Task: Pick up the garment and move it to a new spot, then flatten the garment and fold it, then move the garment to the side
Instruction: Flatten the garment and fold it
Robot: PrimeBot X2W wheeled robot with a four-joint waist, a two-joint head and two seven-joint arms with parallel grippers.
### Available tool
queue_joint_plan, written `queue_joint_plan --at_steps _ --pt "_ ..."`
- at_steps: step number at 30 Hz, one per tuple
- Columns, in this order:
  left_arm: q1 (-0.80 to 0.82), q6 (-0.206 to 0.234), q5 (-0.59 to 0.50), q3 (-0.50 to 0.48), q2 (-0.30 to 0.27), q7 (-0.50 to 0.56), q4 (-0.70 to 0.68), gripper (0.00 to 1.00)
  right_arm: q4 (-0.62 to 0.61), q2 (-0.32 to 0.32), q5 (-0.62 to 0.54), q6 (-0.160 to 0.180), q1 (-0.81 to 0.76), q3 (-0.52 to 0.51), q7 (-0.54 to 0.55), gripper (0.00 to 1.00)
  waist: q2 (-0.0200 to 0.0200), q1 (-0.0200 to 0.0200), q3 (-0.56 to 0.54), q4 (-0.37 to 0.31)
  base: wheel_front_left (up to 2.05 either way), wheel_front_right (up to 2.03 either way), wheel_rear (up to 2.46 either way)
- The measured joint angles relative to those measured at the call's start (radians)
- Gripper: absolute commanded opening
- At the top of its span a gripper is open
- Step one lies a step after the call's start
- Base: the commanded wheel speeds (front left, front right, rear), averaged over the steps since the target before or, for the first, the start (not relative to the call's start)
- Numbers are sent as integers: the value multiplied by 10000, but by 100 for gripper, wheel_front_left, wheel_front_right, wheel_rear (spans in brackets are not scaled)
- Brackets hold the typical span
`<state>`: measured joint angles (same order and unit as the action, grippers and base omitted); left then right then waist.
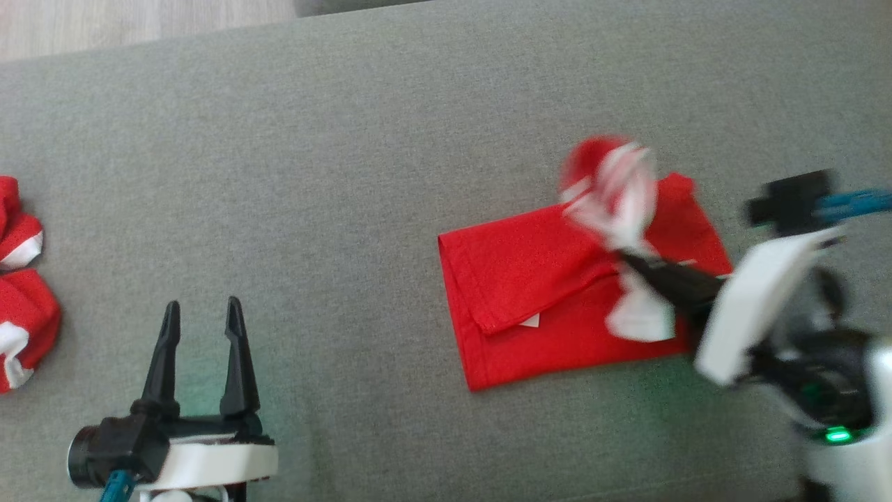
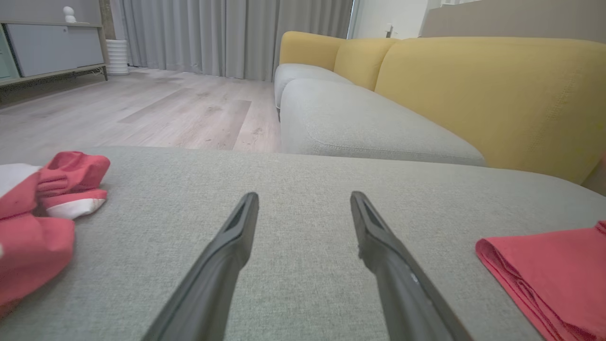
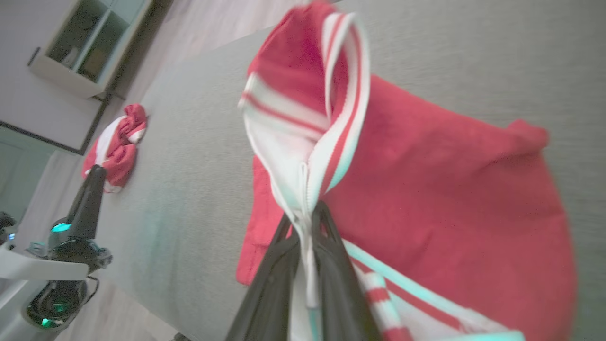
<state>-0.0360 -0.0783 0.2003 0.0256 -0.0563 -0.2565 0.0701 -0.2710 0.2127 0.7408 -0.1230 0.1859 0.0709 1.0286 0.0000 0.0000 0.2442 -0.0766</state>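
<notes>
The garment [image 1: 543, 293] is red with white-striped trim and lies partly folded on the grey cushion [image 1: 362, 174], right of centre. My right gripper [image 1: 624, 256] is shut on its white-and-red striped part [image 3: 307, 132], which is lifted above the red body [image 3: 450, 199] and blurred. The garment's folded left edge [image 2: 544, 270] is at the lower right of the left wrist view. My left gripper [image 1: 202, 310] stands open low at the left, well clear of the garment, with nothing between its fingers [image 2: 236, 237].
Another crumpled red-and-white garment [image 1: 21, 279] lies at the cushion's left edge, and appears again [image 2: 42, 208] in the left wrist view. A yellow-backed sofa [image 2: 473, 94] and wooden floor [image 2: 165, 109] lie beyond the cushion. A cabinet [image 3: 85, 42] stands on the floor.
</notes>
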Motion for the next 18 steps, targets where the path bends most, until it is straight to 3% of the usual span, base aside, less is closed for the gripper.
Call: queue_joint_plan --at_steps 7,18 --pt "0 -50 -167 -230 15 0 443 100 1371 -1026 -552 0 -7 1461 -1705 0 0 0 -36 102 0 0 0" --pt "4 -102 -213 -407 44 0 729 100 3164 -1421 -644 0 191 2617 -3289 0 0 0 2 168 0 0 0"
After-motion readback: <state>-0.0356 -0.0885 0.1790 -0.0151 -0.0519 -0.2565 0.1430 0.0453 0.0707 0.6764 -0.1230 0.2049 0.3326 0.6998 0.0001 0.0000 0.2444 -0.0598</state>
